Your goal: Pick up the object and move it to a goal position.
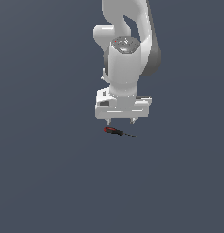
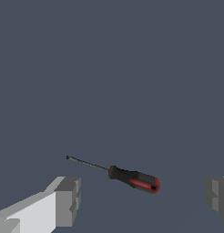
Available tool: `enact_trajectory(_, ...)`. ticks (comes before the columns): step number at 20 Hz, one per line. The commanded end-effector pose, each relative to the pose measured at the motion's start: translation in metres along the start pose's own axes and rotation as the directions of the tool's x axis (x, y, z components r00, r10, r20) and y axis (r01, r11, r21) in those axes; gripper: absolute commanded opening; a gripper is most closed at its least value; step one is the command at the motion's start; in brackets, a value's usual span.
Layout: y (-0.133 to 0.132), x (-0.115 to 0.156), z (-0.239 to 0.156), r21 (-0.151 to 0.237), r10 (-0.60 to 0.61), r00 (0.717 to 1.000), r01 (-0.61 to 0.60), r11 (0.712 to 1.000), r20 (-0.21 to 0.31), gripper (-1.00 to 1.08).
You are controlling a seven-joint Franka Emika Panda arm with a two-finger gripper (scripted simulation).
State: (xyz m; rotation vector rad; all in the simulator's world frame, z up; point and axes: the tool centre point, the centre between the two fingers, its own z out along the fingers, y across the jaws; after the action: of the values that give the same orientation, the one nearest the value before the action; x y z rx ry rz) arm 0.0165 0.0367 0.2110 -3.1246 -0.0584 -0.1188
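Observation:
The object [image 1: 114, 131] is a tiny screwdriver-like tool lying flat on the dark grey surface, with its red-and-black handle toward the exterior view's left and its thin dark shaft pointing to that view's right. My white gripper [image 1: 120, 122] hangs just above it, fingers pointing down and spread wide, open with nothing between them. In the wrist view the object [image 2: 134, 179] lies between the two grey fingertips [image 2: 68, 200], apart from both, with its shaft angled away from the handle.
A uniform dark grey surface [image 1: 50, 182] fills both views. The white arm [image 1: 127, 54] rises behind and above the gripper.

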Motion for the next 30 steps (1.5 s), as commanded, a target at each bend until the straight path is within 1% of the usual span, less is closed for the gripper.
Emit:
enact_trajectory(1,0.0,0.0,0.0,0.0,0.0,1.0,0.0,1.0,0.0,1.0)
enact_trajectory(10,0.002,0.001,0.007,0.013,0.015,1.0,-0.015,1.0,0.004,1.0)
enact_trajectory(17,0.002,0.001,0.009,0.012,0.001,1.0,-0.001,1.0,0.005,1.0)
enact_trajectory(25,0.002,-0.004,0.02,0.007,-0.094,0.996,0.094,0.996,0.011,1.0)
enact_trajectory(30,0.001,-0.009,0.031,0.004,-0.197,0.98,0.197,0.98,0.017,1.0)
